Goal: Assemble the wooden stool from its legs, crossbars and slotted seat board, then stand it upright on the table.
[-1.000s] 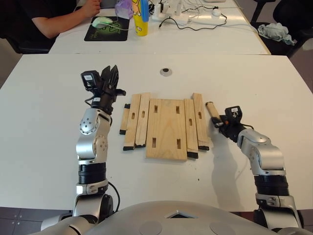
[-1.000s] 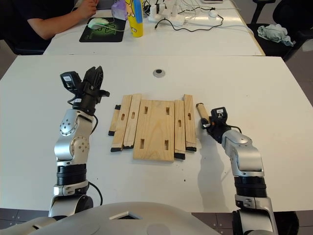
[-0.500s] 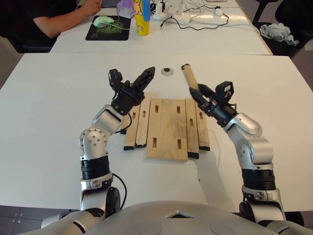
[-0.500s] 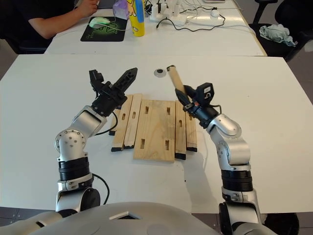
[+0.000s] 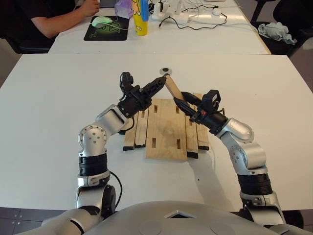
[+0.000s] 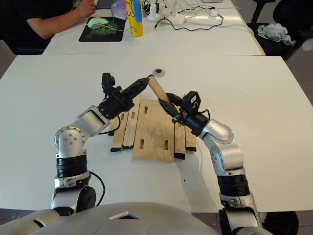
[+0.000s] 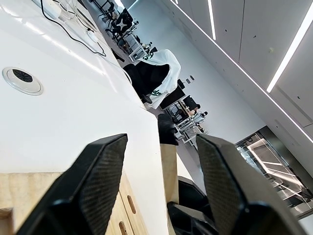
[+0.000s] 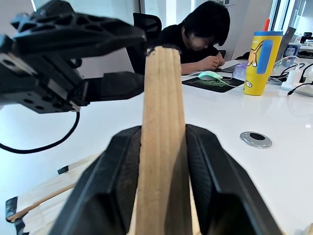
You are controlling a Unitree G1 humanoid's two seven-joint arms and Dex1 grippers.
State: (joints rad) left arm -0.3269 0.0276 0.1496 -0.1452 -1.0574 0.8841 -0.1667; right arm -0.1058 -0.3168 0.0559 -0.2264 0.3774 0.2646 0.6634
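Note:
The slotted seat board (image 5: 166,128) lies flat on the white table, with slotted wooden bars (image 5: 137,122) to its left and more bars (image 5: 197,131) to its right. My right gripper (image 5: 187,102) is shut on a wooden crossbar (image 5: 172,88), holding it tilted up above the board's far edge; the wood (image 8: 161,122) stands between its pads (image 8: 122,171). My left gripper (image 5: 155,85) is open at the crossbar's upper end. The black-capped end (image 7: 166,133) sits between the fingers (image 7: 102,181); I cannot tell whether they touch it.
A round cable grommet (image 7: 22,81) is set in the table just beyond the board. The table behind carries a yellow cup (image 5: 141,17), a mouse on a dark pad (image 5: 103,27) and cables, with a person seated at its left end.
My right gripper has lifted the crossbar from the table right of the board and carried it above the board's far edge. My left arm swung in from the left until its open fingers met the crossbar's tip.

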